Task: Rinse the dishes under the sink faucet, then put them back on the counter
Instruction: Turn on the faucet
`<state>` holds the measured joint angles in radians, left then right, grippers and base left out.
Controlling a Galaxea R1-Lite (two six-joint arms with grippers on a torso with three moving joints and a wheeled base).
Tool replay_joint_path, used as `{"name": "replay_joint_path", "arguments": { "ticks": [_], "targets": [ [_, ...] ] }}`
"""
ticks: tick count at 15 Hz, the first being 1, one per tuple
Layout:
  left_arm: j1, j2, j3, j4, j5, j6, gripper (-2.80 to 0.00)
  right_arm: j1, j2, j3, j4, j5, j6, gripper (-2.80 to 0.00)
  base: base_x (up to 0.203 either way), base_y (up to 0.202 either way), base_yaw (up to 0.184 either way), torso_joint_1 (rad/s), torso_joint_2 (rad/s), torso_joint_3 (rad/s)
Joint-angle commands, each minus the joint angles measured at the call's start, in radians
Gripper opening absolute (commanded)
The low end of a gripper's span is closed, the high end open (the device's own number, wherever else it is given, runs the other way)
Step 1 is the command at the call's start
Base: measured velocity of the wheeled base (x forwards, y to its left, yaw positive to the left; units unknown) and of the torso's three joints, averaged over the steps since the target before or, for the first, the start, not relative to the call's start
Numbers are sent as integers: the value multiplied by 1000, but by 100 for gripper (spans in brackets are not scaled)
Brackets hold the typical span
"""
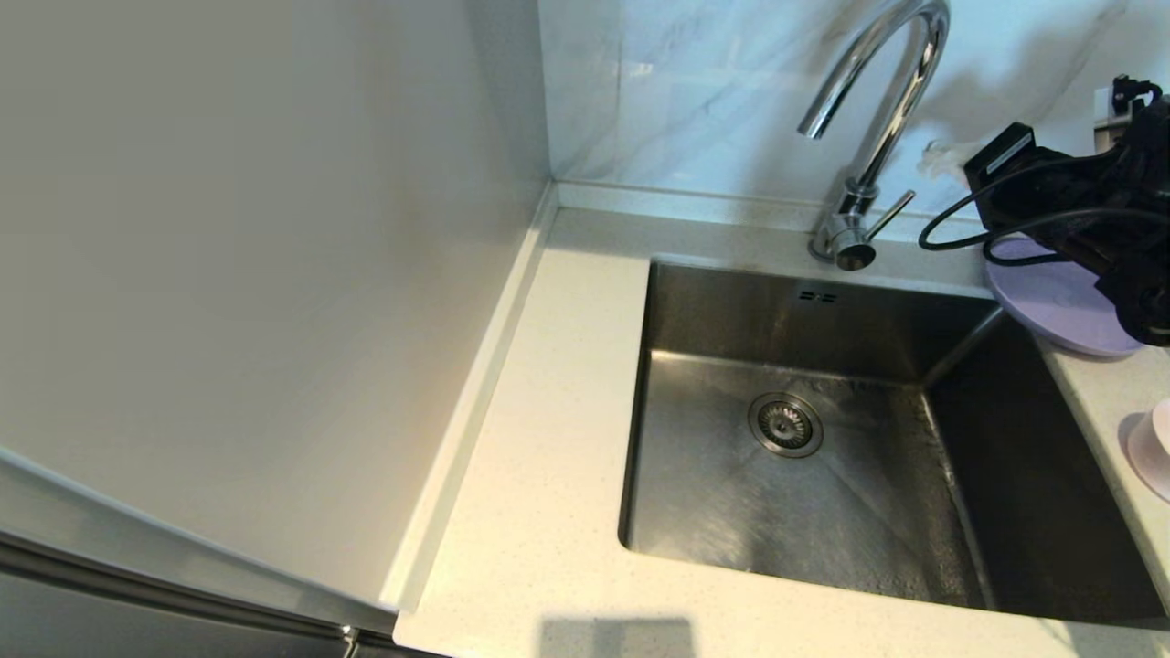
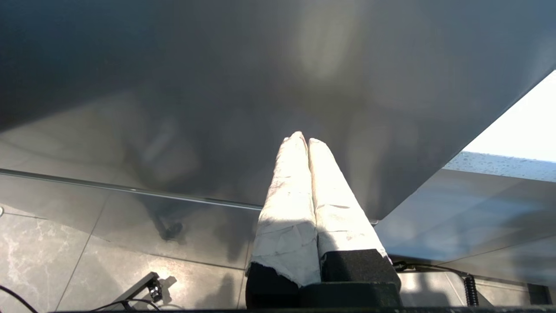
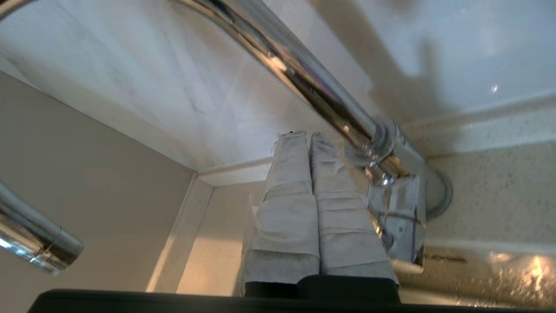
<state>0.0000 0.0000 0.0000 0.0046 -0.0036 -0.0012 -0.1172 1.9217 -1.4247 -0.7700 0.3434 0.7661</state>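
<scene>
Bench surface is lying bare in front, and the sink beyond it is holding no dish yet. Further back, the right end effector is being held clenched and empty beside the faucet base, apparently for the lever to be nudged (water is not running). The lilac plate and pink bowl are waiting on the bench at right. The left end effector, clenched, is being kept parked below.
</scene>
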Motion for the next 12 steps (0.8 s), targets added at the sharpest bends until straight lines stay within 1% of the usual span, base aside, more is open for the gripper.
{"name": "replay_joint_path", "arguments": {
  "ticks": [1, 3, 12],
  "targets": [
    [0, 0, 0, 0, 1, 0, -280, 1, 24, -29, -5, -27, -30, -280, 0, 0, 0, 0, 0, 0],
    [0, 0, 0, 0, 1, 0, -280, 5, 42, -31, -5, -48, -101, -280, 0, 0, 0, 0, 0, 0],
    [0, 0, 0, 0, 1, 0, -280, 24, 51, -30, -2, -35, -105, -280, 0, 0, 0, 0, 0, 0]
  ]
}}
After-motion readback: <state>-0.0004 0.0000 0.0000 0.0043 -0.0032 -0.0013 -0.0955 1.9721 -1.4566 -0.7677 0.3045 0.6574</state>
